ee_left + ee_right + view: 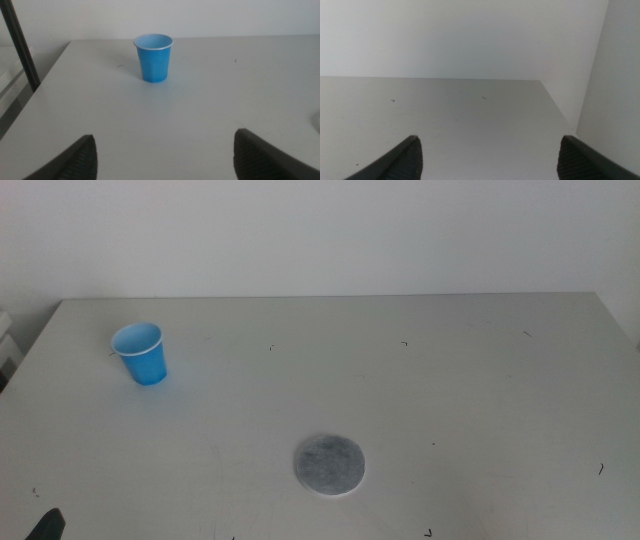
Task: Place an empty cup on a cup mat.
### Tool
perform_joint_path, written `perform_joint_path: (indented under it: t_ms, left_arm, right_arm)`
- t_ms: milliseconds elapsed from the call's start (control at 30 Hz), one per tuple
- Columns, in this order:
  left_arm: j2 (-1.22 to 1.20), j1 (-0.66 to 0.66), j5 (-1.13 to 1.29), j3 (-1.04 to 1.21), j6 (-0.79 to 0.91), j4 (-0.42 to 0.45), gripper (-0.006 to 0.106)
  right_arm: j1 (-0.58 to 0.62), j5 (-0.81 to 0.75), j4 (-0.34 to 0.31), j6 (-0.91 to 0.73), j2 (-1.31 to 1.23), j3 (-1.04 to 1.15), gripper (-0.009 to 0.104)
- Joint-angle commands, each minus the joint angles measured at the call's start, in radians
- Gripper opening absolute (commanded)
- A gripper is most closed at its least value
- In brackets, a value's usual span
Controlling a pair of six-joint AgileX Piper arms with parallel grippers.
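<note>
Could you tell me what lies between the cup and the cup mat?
Nothing: in the middle view only bare table separates the cup from the cup mat.

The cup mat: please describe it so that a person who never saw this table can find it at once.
On the pale grey table, look at the near edge, about the middle. The cup mat lies flat there, far from the blue cup standing in the far left part. It is the only flat round speckled grey disc.
</note>
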Motion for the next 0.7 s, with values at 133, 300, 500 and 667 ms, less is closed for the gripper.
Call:
perform_joint_path:
  t_ms: [133,300,500,667]
  left_arm:
    - [0.215,0.001,-0.086,-0.161,-0.009,-0.019,0.094]
    - [0.424,0.001,-0.086,-0.361,-0.008,-0.018,0.094]
    - [0.647,0.001,-0.026,-0.629,-0.008,-0.018,0.094]
    - [0.789,0.001,0.129,-0.870,-0.009,-0.018,0.094]
  right_arm:
    - [0.001,-0.075,-0.014,-0.005,-0.027,-0.008,0.094]
    - [0.001,-0.075,-0.014,-0.005,-0.027,-0.008,0.094]
    - [0.001,-0.075,-0.014,-0.005,-0.027,-0.008,0.094]
    - [0.001,-0.075,-0.014,-0.005,-0.027,-0.008,0.094]
